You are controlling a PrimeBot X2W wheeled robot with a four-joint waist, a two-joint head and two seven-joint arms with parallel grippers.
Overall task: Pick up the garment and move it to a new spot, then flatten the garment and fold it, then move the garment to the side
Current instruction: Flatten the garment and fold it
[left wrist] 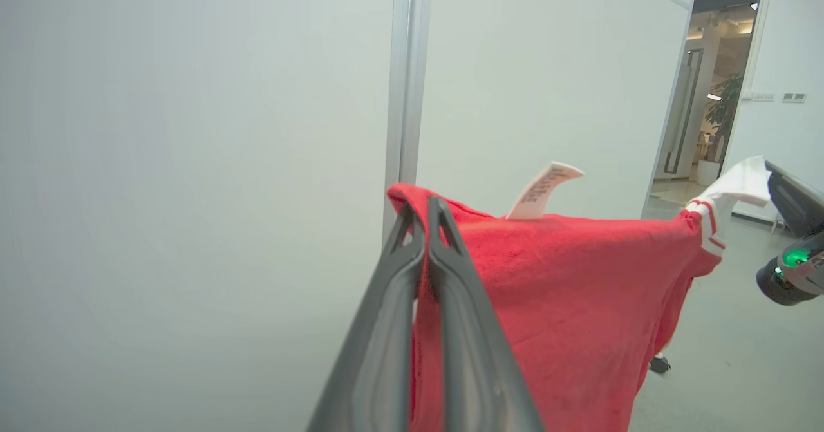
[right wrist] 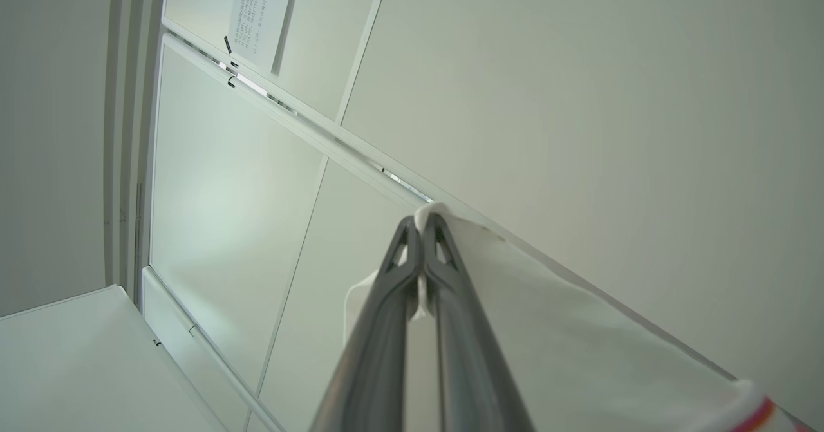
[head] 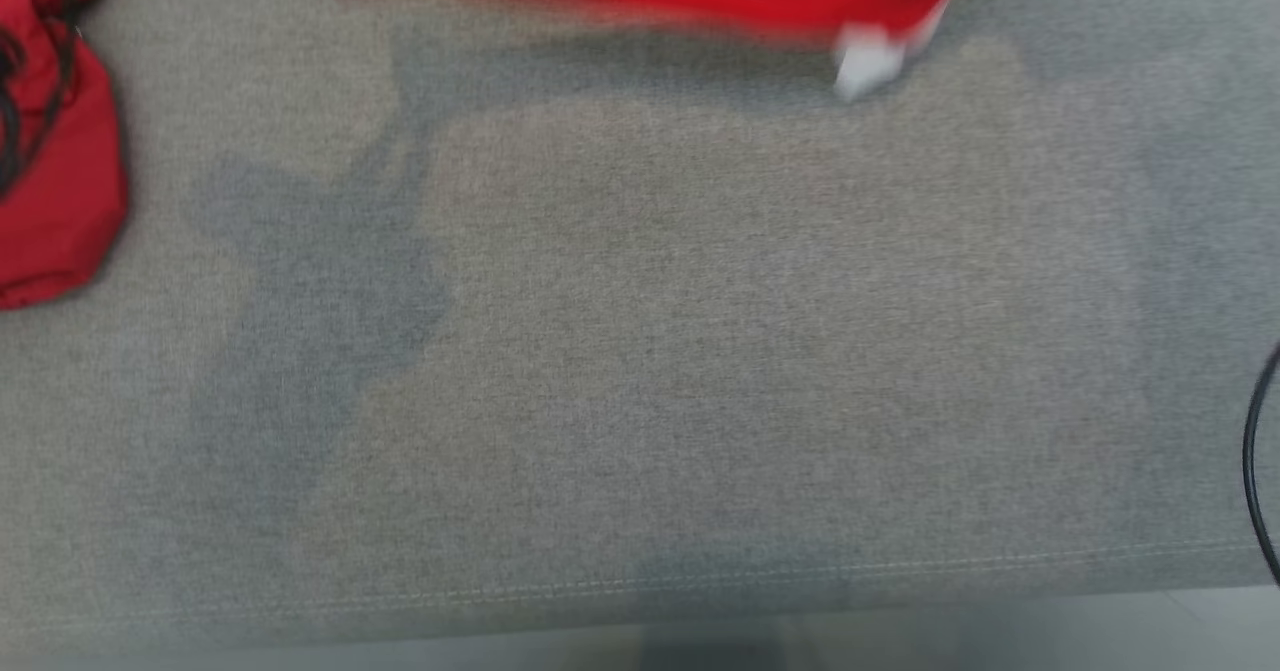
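**Both grippers clamped on the red garment, held up over the grey surface**

Your left gripper (left wrist: 420, 208) is pinched tight on the top edge of the red knit garment (left wrist: 566, 290). Its two long dark fingers press together with a fold of red cloth between the tips. Your right gripper (right wrist: 421, 223) is clenched too, on the garment's white trim (right wrist: 579, 355). White cloth pokes out past its tips and runs off to the lower right of the right wrist view, ending at a red stripe (right wrist: 763, 413).

In the left wrist view the garment hangs stretched between your two grippers, top edge roughly level and body drooping below. A white care label (left wrist: 544, 190) sticks up from that top edge, between the two grips and nearer the left one. At the far end the striped white trim meets the right arm's dark body, where a green light (left wrist: 796, 257) is lit. Behind are a pale panel wall (left wrist: 193, 161) and an open doorway (left wrist: 702, 116) with a potted plant (left wrist: 724, 107).

In the head view the garment is a blurred red band along the top edge, with a white bit at its right end. It sits over the grey woven cloth surface (head: 640, 351), with a shadow just below it. It probably hangs clear, but the blur leaves contact unsettled.

A second red fabric bundle with black cords (head: 60, 181) lies at the far left, well apart from the held garment. A black cable (head: 1262, 461) curves in at the right edge.
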